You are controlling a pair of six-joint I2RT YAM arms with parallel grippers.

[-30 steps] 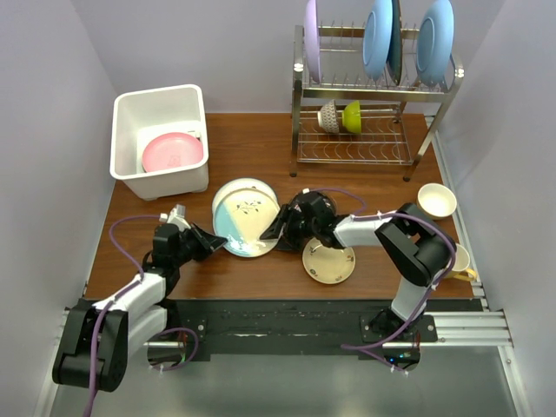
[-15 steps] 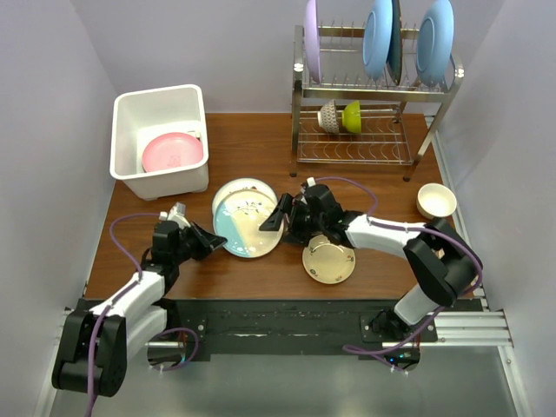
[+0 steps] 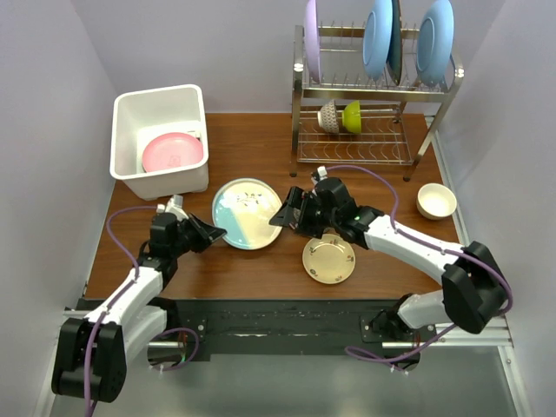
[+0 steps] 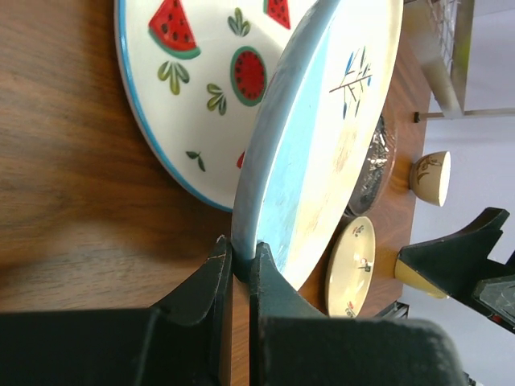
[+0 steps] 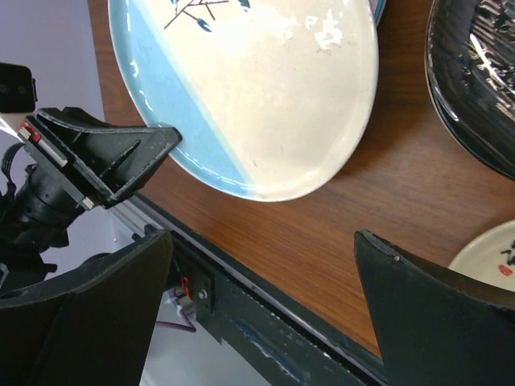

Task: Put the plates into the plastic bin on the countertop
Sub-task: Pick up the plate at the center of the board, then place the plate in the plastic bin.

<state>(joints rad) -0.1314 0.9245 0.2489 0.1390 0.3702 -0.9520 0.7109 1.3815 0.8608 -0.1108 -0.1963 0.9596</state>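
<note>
The tabletop [image 3: 261,139] is carrying the white plastic bin [image 3: 159,92] at its far left corner, with the pink plate [image 3: 172,151] lying inside. Mid-tabletop, the half-blue half-cream plate [image 3: 248,214] is tilting over the fruit-patterned plate [image 4: 201,88], with the left end effector [image 4: 240,253] pinching its rim. The small yellowish plate [image 3: 328,259] is lying nearby to the right. The right end effector [image 3: 285,213] is hovering beside the tilted plate, spread wide and gripping nothing.

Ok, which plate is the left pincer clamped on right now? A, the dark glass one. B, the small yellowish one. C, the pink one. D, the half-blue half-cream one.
D: the left pincer is shut on the rim of the half-blue half-cream plate, holding it tilted over the fruit-motif plate.
</note>
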